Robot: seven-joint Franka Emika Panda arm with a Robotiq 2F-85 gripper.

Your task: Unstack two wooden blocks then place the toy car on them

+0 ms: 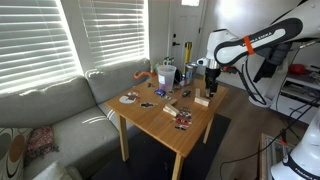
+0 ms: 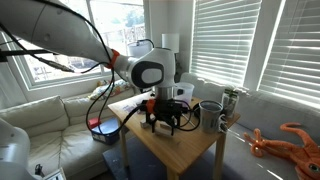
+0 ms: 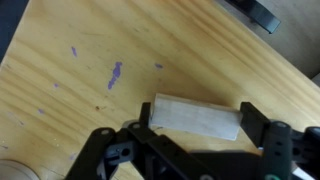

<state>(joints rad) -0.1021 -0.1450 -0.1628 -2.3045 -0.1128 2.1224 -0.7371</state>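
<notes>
1. My fingers [image 3: 262,135] stand apart, one on either side of a pale wooden block [image 3: 195,116]. The block lies flat on the tabletop [image 3: 80,60], with its long side running across the gap. I cannot tell whether either finger touches it.
2. In the wrist view my gripper [image 3: 196,128] is cut off by the lower edge, so only the dark finger links show. The near long edge of the block shows clear of them.
3. Purple marks [image 3: 115,75] stain the wood just beyond the block. A dark object [image 3: 265,14] in the far corner of that view is cropped, and I cannot say what it is.
4. In an exterior view my gripper [image 1: 209,86] hangs just above a pale shape [image 1: 203,99] near the table's edge. The shape is too small to tell whether it is one block or two.
5. In an exterior view my gripper [image 2: 163,120] and wrist cover that spot only partly, so pale block pieces still show there.
6. Only the exterior views show the rest of the table: a cup [image 2: 210,115] at the back and small clutter [image 1: 183,120] in the middle. Somewhere in that clutter may be the toy car, but I cannot pick it out.
7. By count I see more than one block for certain, one gripper and two fingers. The clutter pieces are too small to number.
</notes>
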